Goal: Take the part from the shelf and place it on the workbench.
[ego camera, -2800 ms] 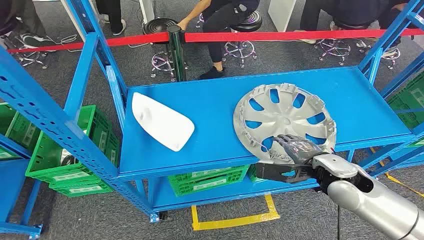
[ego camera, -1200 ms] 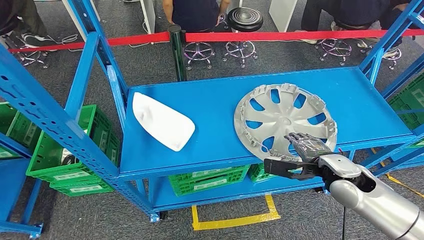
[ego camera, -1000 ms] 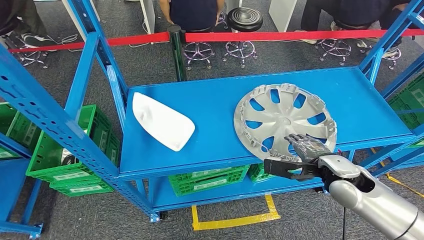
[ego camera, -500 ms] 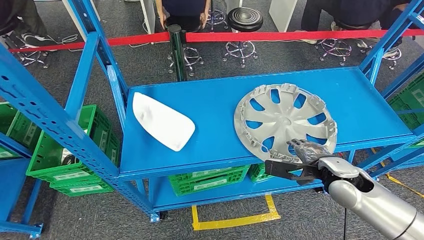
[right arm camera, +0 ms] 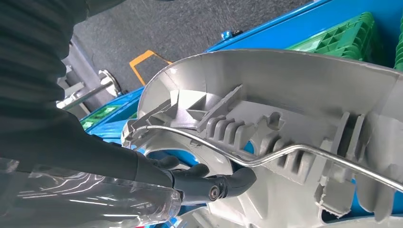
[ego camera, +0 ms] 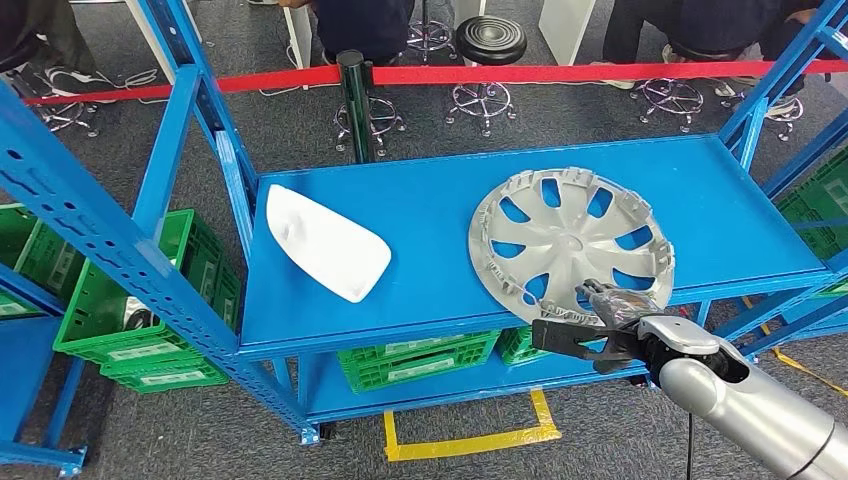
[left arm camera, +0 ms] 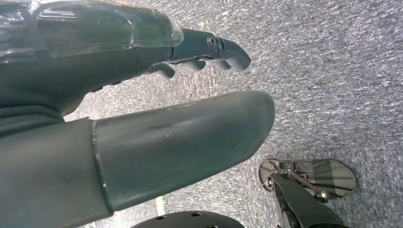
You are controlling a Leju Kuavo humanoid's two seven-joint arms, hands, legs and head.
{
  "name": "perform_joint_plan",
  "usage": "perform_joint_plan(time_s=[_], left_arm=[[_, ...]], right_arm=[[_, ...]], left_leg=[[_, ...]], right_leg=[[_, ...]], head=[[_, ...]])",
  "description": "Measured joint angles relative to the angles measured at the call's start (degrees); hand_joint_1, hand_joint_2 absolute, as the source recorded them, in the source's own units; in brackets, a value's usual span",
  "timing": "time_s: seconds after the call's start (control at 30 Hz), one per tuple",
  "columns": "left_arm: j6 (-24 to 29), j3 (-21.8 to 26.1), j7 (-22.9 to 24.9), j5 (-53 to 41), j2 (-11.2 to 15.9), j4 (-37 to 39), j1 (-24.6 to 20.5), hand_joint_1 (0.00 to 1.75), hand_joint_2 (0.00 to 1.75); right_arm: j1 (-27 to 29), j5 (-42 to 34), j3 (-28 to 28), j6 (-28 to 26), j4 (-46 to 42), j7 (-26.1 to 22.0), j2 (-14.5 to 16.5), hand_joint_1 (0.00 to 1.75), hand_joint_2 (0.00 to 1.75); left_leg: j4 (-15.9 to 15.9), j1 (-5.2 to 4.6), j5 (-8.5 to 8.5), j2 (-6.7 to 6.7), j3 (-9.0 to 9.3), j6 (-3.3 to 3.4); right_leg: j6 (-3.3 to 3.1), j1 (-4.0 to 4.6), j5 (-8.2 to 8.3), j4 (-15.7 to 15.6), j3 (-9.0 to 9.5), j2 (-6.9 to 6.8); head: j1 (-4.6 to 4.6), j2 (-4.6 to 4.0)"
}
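Observation:
A silver hubcap lies inner side up on the right half of the blue shelf. A white moulded part lies on the shelf's left half. My right hand is at the hubcap's near rim, at the shelf's front edge. Its fingers curl over the rim onto the inner side of the hubcap, beside the wire ring, while the thumb sticks out sideways below the shelf edge. My left hand hangs over grey carpet, fingers loosely apart, holding nothing.
Blue uprights frame the shelf left and right. Green crates sit on lower levels and to the left. Behind the shelf run a red barrier tape on a dark post, stools and seated people. Yellow tape marks the floor.
My right hand's fingers have drawn back from the hubcap's spokes to its near rim and curled more. The hubcap has not moved. People behind the barrier have shifted.

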Motion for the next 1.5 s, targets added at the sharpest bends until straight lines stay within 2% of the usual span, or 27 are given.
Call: perform_joint_plan(time_s=[0.6,0.73,1.5], left_arm=[[0.0,0.0,-0.15,0.0,-0.01,0.0,0.02,0.0,0.0],[0.0,0.0,-0.14,0.0,-0.02,0.0,0.02,0.0,0.0],[0.01,0.0,-0.13,0.0,-0.13,0.0,0.03,0.0,0.0]], right_arm=[[0.32,-0.31,0.58,0.73,1.16,0.34,0.04,0.0,1.75],[0.31,-0.23,0.63,0.73,1.36,0.34,0.07,1.71,1.75],[-0.3,0.27,0.51,2.08,1.91,0.33,0.24,1.75,1.75]], left_leg=[[-0.01,0.01,-0.01,0.01,0.2,0.0],[-0.01,0.02,-0.01,0.02,0.25,0.0],[-0.02,0.14,-0.03,-0.21,0.64,0.03]], right_leg=[[0.0,0.02,0.0,-0.05,0.21,0.02],[0.0,0.02,0.0,-0.05,0.27,0.02],[0.03,0.14,-0.04,-0.34,0.87,-0.05]], head=[[-0.02,0.0],[0.01,0.0],[0.05,0.0]])
